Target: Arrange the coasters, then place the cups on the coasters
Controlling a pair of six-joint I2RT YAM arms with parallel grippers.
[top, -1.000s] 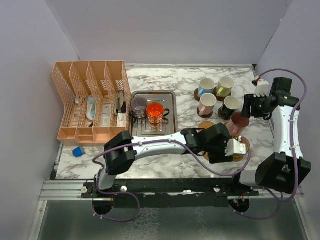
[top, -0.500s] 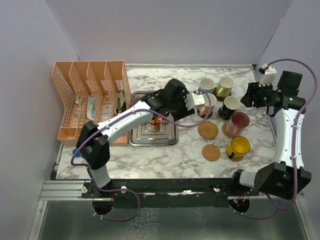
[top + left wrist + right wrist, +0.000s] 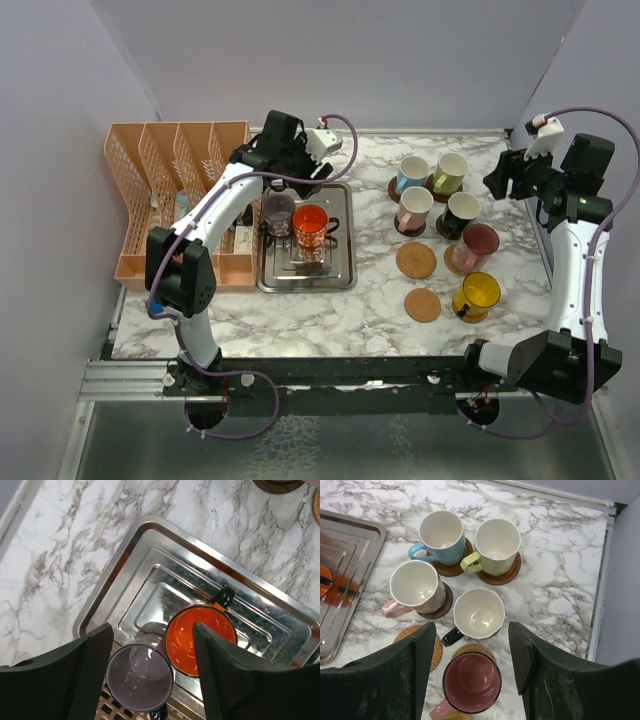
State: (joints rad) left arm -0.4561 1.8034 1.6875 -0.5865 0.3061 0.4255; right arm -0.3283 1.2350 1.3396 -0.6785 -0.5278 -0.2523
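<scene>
My left gripper (image 3: 150,630), jaws apart and empty, over orange cup (image 3: 200,640) and purple cup (image 3: 140,680) in steel tray (image 3: 115,590); my right gripper (image 3: 471,630), likewise apart and empty, over four cups (image 3: 479,612) each seated on a coaster (image 3: 510,572) on the marble surface (image 3: 555,605).

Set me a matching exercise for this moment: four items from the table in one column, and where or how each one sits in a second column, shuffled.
Column one
1. orange cup
2. light blue cup
3. yellow cup
4. tan coaster left of the maroon cup

Column two
a. bare, no cup on it
b. in the steel tray, beside the purple cup
c. on a dark coaster in the back row
d. the cup lowest in the top view

Pairs: 1-b, 2-c, 3-d, 4-a
</scene>
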